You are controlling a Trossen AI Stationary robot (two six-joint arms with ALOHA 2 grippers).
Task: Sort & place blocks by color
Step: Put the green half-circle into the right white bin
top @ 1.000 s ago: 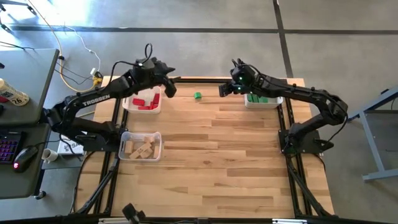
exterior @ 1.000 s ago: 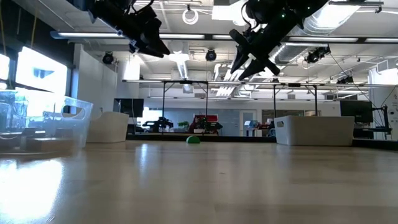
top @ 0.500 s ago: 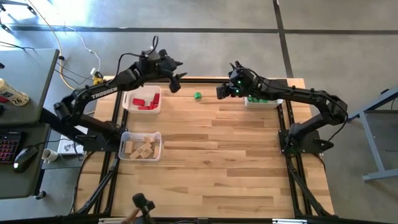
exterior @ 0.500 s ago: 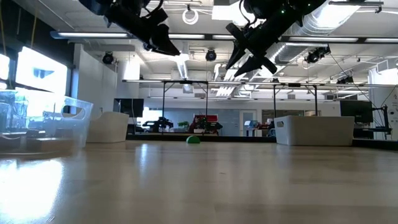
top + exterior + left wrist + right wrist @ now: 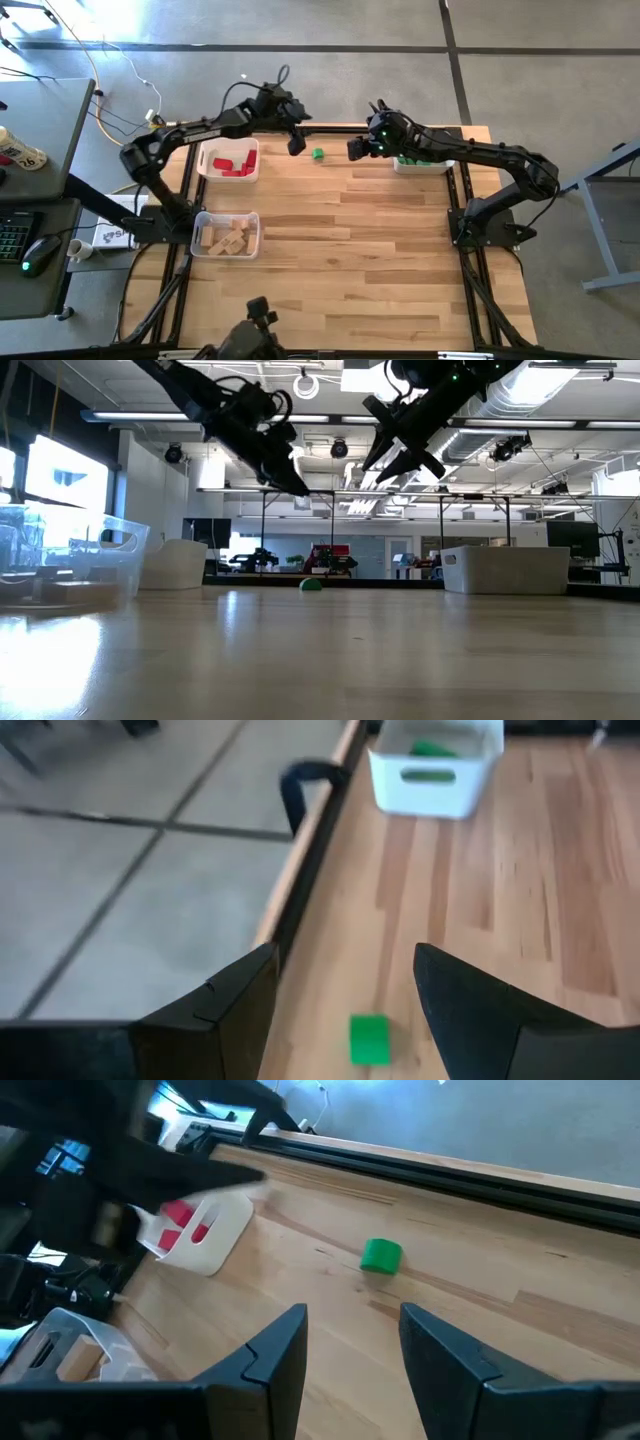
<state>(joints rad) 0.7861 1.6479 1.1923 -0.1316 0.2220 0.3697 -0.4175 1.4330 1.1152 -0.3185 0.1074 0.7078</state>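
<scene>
One green block lies on the wooden table near its far edge, between my two grippers; it also shows in the left wrist view, the right wrist view and the low view. My left gripper hangs open just left of the block and above it, holding nothing. My right gripper hangs open to the block's right, also above the table. Red blocks lie in a white bin, plain wooden blocks in a clear bin, and green blocks in another white bin.
The red bin stands at the far left and the clear bin at the left edge, nearer. The green bin stands at the far right. The table's dark far rail runs just behind the block. Bare wood fills the middle and near side.
My left gripper has swung from above the red bin toward the table's right, along the far edge, and down toward the green block, rolling a little as it went. Its fingers stay open. The block has not moved.
</scene>
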